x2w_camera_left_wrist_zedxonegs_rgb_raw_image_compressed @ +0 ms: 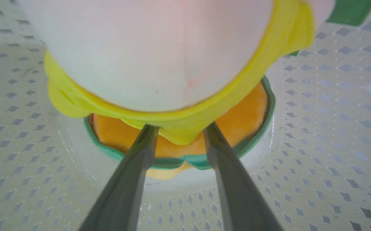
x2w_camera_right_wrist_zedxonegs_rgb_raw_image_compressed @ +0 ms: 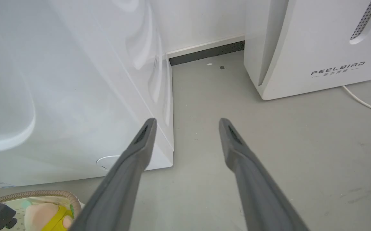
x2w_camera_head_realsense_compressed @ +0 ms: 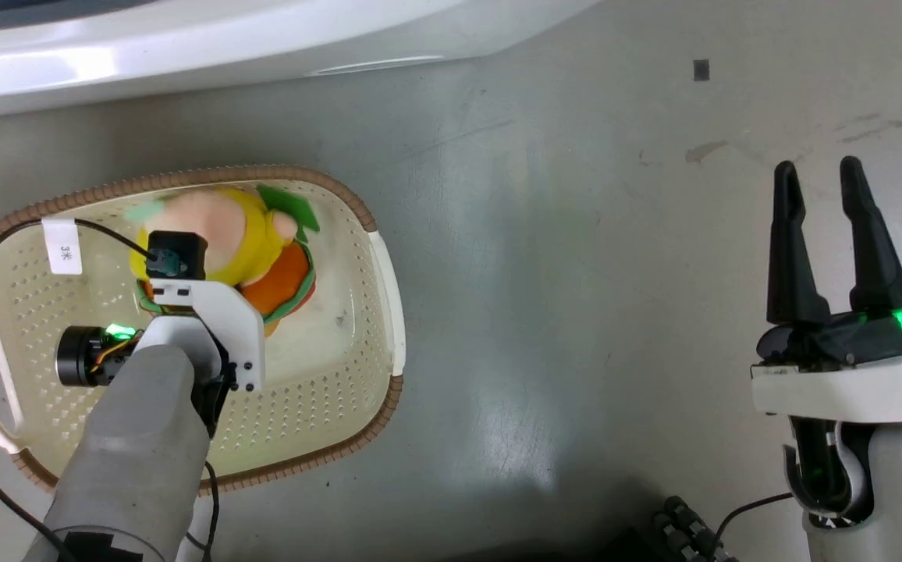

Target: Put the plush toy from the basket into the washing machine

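Down in the basket [x2w_camera_head_realsense_compressed: 388, 312], the plush toy [x2w_camera_head_realsense_compressed: 252, 234] lies diagonally, head far-left, orange bottom near-right. Head view hides the left pincer [x2w_camera_left_wrist_zedxonegs_rgb_raw_image_compressed: 180, 128] behind its wrist. Left wrist view has it straddling yellow fabric, can't tell if it's clamped. Right pincer [x2w_camera_head_realsense_compressed: 818, 165] gapes open.

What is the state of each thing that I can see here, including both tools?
plush toy: in the basket, not yet out.
basket: upright on the floor, holding the toy.
left tool: down in the basket, fingers apart against the toy; grip cannot be told.
right tool: open, empty, above the floor.
washing machine: beside the basket; door open or shut cannot be told.
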Available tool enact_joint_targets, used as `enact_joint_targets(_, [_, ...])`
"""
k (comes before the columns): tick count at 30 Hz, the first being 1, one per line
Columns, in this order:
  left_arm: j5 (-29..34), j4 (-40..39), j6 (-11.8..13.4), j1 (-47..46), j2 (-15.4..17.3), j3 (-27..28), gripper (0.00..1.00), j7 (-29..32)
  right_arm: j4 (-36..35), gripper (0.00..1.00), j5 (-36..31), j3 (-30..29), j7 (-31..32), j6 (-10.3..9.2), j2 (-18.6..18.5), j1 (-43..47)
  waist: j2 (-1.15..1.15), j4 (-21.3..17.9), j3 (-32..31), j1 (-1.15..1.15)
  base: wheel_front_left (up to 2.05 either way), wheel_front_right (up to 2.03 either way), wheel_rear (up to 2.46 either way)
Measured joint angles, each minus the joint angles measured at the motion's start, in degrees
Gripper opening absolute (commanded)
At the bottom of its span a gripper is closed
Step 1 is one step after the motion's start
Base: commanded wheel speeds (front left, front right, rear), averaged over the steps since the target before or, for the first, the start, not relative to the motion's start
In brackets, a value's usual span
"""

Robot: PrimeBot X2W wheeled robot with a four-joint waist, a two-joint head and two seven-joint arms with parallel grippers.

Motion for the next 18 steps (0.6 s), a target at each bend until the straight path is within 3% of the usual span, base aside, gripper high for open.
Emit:
enact_joint_targets(7, [-1.67,4.01,-0.09,-1.22,0.0,-0.93,0.0,0.12,1.04,1.0,1.11,-0.1,-0.74,-0.01,0.0,-0.71,0.0,-0.32,0.59,0.0,0.0,0.0,0.0])
enact_joint_targets(18, [-3.89,5.72,-1.64,3.91,-2.2,-1.4,0.0,-3.88,6.5,1.0,1.29,-0.52,-1.16,-0.01,0.0,0.94,0.0,0.55,-7.99,-0.01,0.0,0.0,0.0])
